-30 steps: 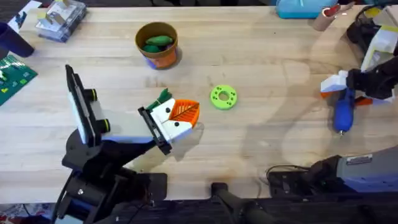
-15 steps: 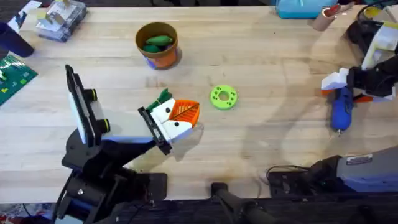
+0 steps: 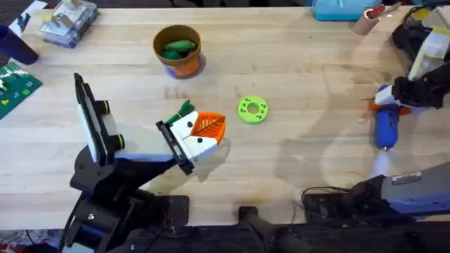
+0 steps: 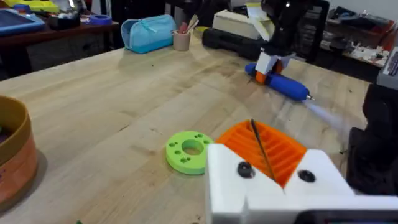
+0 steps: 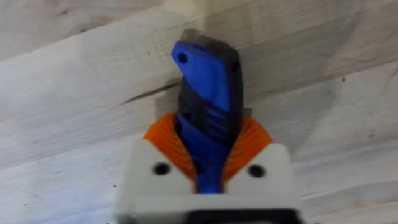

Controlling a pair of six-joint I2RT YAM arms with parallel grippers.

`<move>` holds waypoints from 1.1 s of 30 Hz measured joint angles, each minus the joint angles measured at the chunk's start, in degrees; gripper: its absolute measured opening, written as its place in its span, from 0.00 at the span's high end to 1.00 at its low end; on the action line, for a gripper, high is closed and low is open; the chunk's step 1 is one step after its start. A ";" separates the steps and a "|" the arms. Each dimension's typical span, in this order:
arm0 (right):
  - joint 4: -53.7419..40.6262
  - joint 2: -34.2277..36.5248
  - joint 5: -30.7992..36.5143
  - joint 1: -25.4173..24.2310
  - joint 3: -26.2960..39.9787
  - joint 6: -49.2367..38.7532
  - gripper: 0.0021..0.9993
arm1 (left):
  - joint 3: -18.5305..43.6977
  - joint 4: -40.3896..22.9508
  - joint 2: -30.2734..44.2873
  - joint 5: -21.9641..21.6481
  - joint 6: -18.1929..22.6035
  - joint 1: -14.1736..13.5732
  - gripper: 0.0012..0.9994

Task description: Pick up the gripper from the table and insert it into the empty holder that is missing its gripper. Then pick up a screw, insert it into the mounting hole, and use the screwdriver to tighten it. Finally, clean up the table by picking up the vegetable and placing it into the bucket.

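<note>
Vegetable (image 3: 177, 47) in bucket (image 3: 184, 65); screwdriver (image 3: 386, 126) far right, seemingly on table (image 3: 295, 70).

The pale wooden worktop (image 3: 295, 63) showed a smooth, lightly sheened plank surface with visible grain and faint scuffs. The fat blue cylindrical plastic screwdriver (image 3: 386, 126) looked smooth and slightly glossy, its dark grip panel ribbed in the right wrist view, and it was clasped by the right pincer (image 5: 208, 163) of matt white moulded plastic with orange ribbed pads (image 5: 163, 144). The round green plastic disc with holes (image 3: 252, 109) looked matt with fine layered sides, while the small orange tub with a brownish-gold rim (image 3: 178, 50) appeared smooth and dull.
</note>
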 joint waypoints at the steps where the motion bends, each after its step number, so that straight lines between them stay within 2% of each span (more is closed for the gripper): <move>1: 0.24 0.19 -0.02 0.01 0.00 -0.01 0.88 | 0.00 0.00 0.00 -0.01 0.00 0.00 0.99; 2: 0.39 0.31 -0.12 0.02 0.01 0.07 0.96 | 0.00 0.00 0.00 -0.01 0.00 0.00 0.99; 3: 0.40 0.34 -0.18 0.02 0.02 0.12 0.98 | 0.00 0.00 0.00 -0.01 0.00 0.00 0.99; 7: -0.92 0.40 -1.06 0.04 0.36 0.27 0.98 | 0.00 0.00 0.00 -0.01 0.00 0.00 0.99; 13: -2.34 -1.81 -6.14 0.21 1.11 2.91 0.98 | 0.00 0.00 0.01 -0.01 0.00 0.00 0.99; 22: 0.15 -25.47 -9.17 1.42 2.37 7.41 0.98 | 0.00 0.00 0.00 -0.01 -0.14 0.00 0.99; 28: 4.90 -37.71 -14.34 6.46 2.03 8.10 0.98 | 0.00 0.00 0.00 -0.01 -0.15 0.00 0.99; 33: 12.85 -47.19 -17.13 12.19 -3.35 9.96 0.98 | 0.00 0.00 0.00 -0.01 -0.15 0.00 0.99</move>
